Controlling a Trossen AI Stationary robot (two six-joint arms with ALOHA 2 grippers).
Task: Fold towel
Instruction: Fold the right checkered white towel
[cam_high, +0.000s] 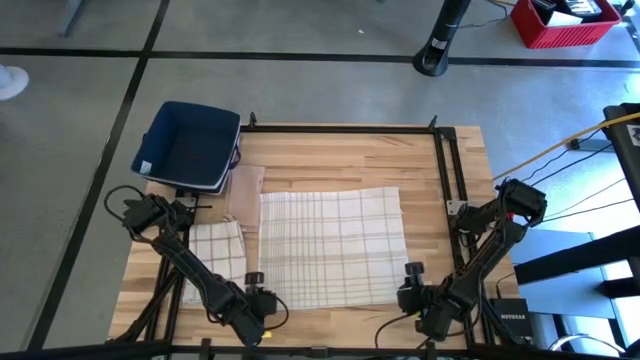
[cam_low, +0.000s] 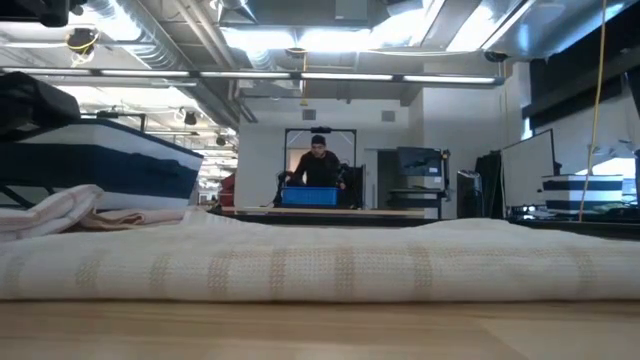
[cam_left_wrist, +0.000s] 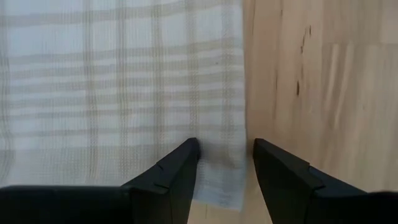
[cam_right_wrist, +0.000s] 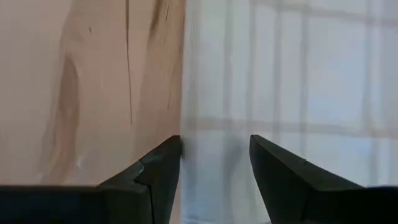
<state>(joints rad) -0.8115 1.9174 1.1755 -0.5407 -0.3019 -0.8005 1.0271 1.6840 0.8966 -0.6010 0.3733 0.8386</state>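
Note:
A cream towel with beige checks lies spread flat on the wooden table; the low view shows its near edge. My left gripper stands open over the towel's near left corner, one finger above the cloth and one above bare wood. Over the near right corner, my right gripper is also open, and the towel's near edge runs beside one of its fingers. In the wrist views, neither my left gripper nor my right gripper has anything between its fingers.
A dark blue bin sits at the table's far left corner. A folded checked towel and a tan cloth lie left of the spread towel. A black frame rail borders the far and right sides. A person stands far behind the table.

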